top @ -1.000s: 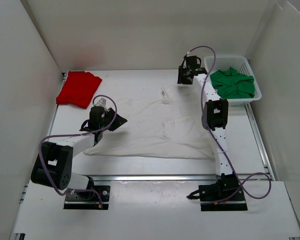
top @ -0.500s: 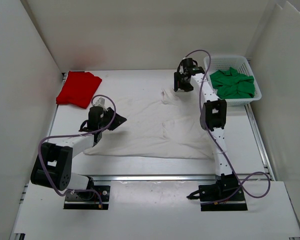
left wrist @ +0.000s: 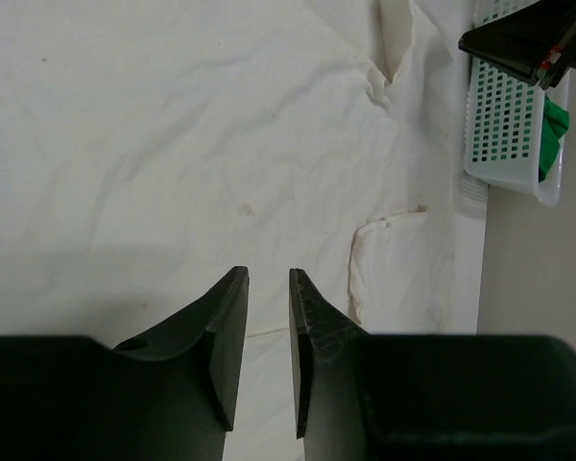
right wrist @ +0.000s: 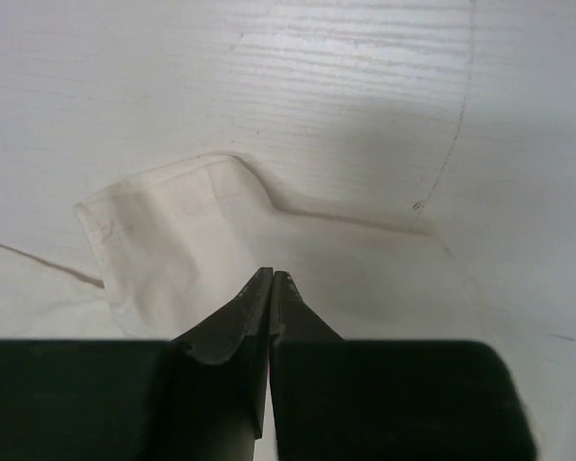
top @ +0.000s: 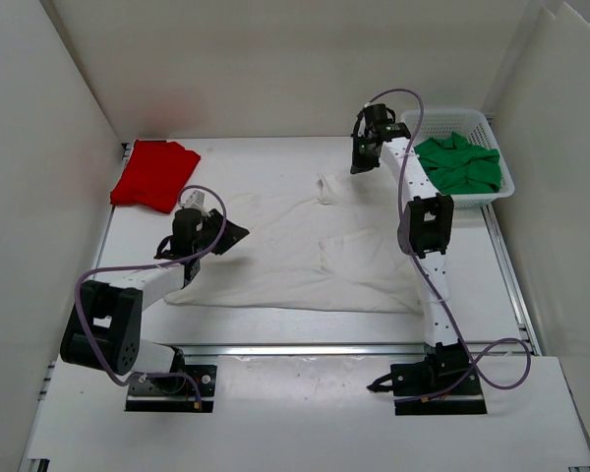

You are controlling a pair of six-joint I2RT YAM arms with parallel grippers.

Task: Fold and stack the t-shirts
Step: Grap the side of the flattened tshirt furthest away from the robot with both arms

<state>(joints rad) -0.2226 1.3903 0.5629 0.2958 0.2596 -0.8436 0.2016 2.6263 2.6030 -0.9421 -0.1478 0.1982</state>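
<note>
The white t-shirt (top: pixel 305 246) lies spread flat across the middle of the table, one sleeve (right wrist: pixel 173 240) sticking out at the back. A folded red t-shirt (top: pixel 155 174) sits at the back left. The green t-shirt (top: pixel 459 164) is crumpled in the basket. My left gripper (top: pixel 241 234) hovers over the white shirt's left part (left wrist: pixel 173 144); its jaws (left wrist: pixel 267 274) are a little apart with nothing between them. My right gripper (top: pixel 357 167) hangs above the table just behind that sleeve, shut (right wrist: pixel 272 274) and holding nothing.
A white mesh basket (top: pixel 450 115) stands at the back right, its side also showing in the left wrist view (left wrist: pixel 504 125). White walls enclose the table on the left, back and right. A metal rail runs along the near edge (top: pixel 305 349).
My right gripper dipped left toward the sleeve, then drew back toward the basket, and its jaws are now shut. The white shirt and the left arm have not moved.
</note>
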